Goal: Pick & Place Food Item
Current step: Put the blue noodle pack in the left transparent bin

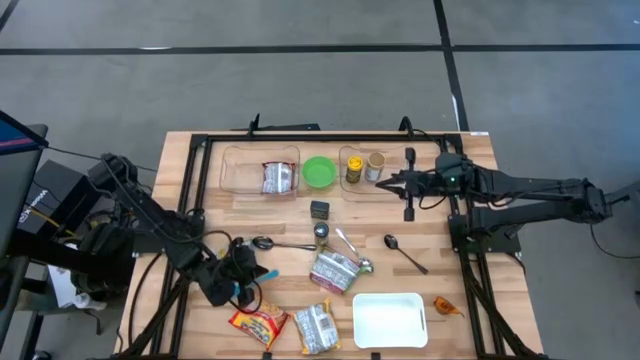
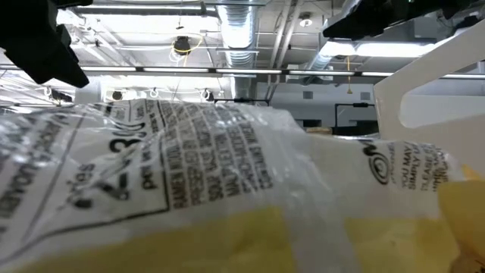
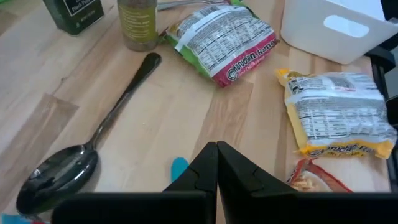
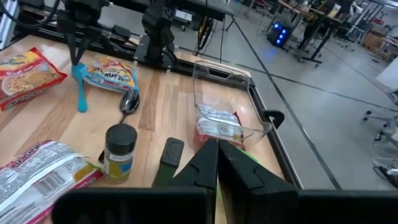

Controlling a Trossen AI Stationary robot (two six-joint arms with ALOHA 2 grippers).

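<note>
Several noodle packets lie flat on the wooden table: a green-and-pink one (image 1: 335, 270) (image 3: 221, 40) at the middle, a yellow one (image 1: 317, 326) (image 3: 339, 112) and a red one (image 1: 258, 325) at the near edge. Another packet (image 1: 277, 177) (image 4: 217, 124) lies in the left clear bin (image 1: 235, 170) at the far side. My left gripper (image 1: 250, 280) (image 3: 216, 155) is shut with nothing in it, low over the near left of the table, left of these packets. My right gripper (image 1: 385, 183) (image 4: 216, 152) hovers shut and empty by the far bins.
A white bin (image 1: 390, 320) stands at the near edge, right of the yellow packet. Spoons (image 1: 270, 242) (image 1: 400, 250), a spice jar (image 1: 321, 233), a dark box (image 1: 319, 209) and a blue utensil (image 3: 179, 168) lie mid-table. A green bowl (image 1: 320, 171) and a clear bin with jars (image 1: 353, 168) stand far.
</note>
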